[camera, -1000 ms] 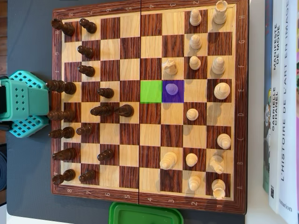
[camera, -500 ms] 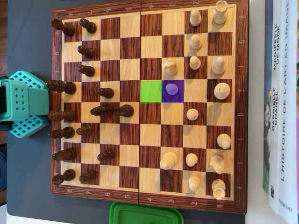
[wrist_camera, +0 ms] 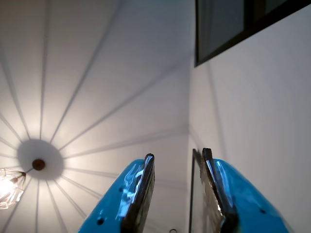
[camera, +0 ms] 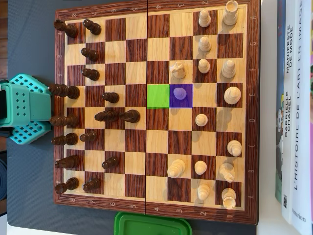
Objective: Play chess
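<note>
Ceiling fills the wrist view behind the parted claw (wrist_camera: 177, 158).

Books (camera: 293, 112) at right, green lid (camera: 152, 224) below, ceiling lamp (wrist_camera: 9, 187)

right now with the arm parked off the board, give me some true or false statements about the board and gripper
1. The purple square holds a pawn. True.
2. The green square holds a dark piece. False: it is empty.
3. The gripper grips a chess piece. False: in the wrist view its jaws stand apart with nothing between them, facing the ceiling.
4. Books lie to the right of the chessboard in the overhead view. True.
5. A green lid sits at the board's bottom edge. True.
</note>
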